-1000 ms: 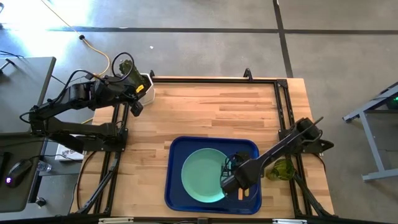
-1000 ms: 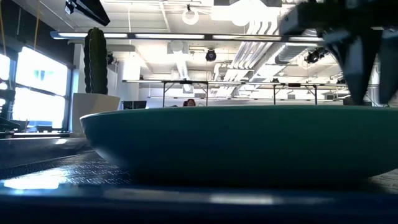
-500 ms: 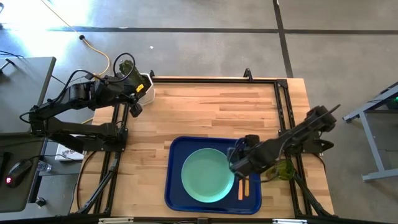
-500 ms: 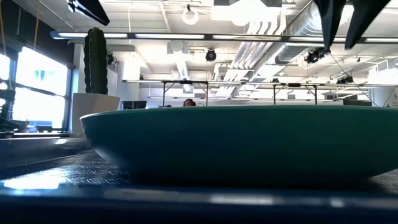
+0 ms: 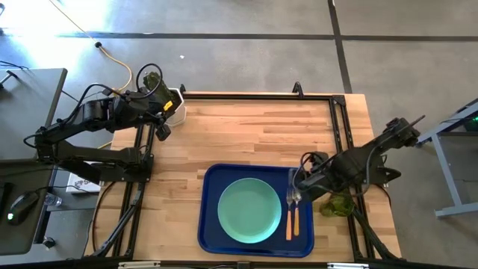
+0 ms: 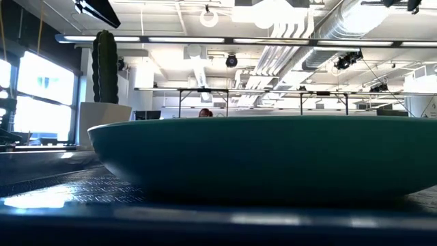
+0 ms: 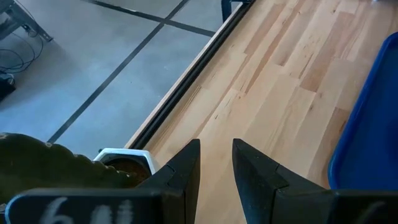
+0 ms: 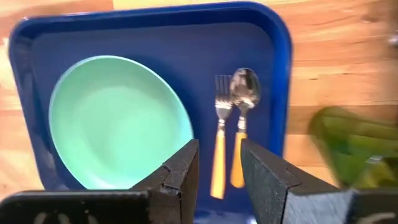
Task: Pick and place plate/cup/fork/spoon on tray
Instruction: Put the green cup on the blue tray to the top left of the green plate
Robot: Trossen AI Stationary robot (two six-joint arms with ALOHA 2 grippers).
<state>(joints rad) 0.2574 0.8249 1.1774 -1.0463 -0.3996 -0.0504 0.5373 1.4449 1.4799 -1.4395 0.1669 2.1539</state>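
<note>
The deep-blue tray (image 5: 211,224) lies at the table's near edge, right of centre. The mint-green plate (image 5: 249,211) rests flat in it. The fork (image 8: 219,144) and the spoon (image 8: 241,118) lie side by side on the tray floor to the plate's right (image 5: 292,213), heads toward the far edge. The dark-green cup (image 5: 340,203) stands on the table just right of the tray. My right gripper (image 5: 300,181) hovers open and empty above the tray's far right corner (image 8: 217,163). My left gripper (image 5: 163,131) waits open at the far left (image 7: 216,163).
A white pot with a cactus (image 5: 170,101) stands at the table's far left corner, beside my left gripper. A black frame (image 5: 336,127) runs along the table's edges. Bare wood (image 5: 246,134) lies between the tray and the far edge.
My right gripper has risen from low over the tray's right side and drawn back toward the table's far right, leaving the low view. The spoon and fork lie uncovered beside the plate.
</note>
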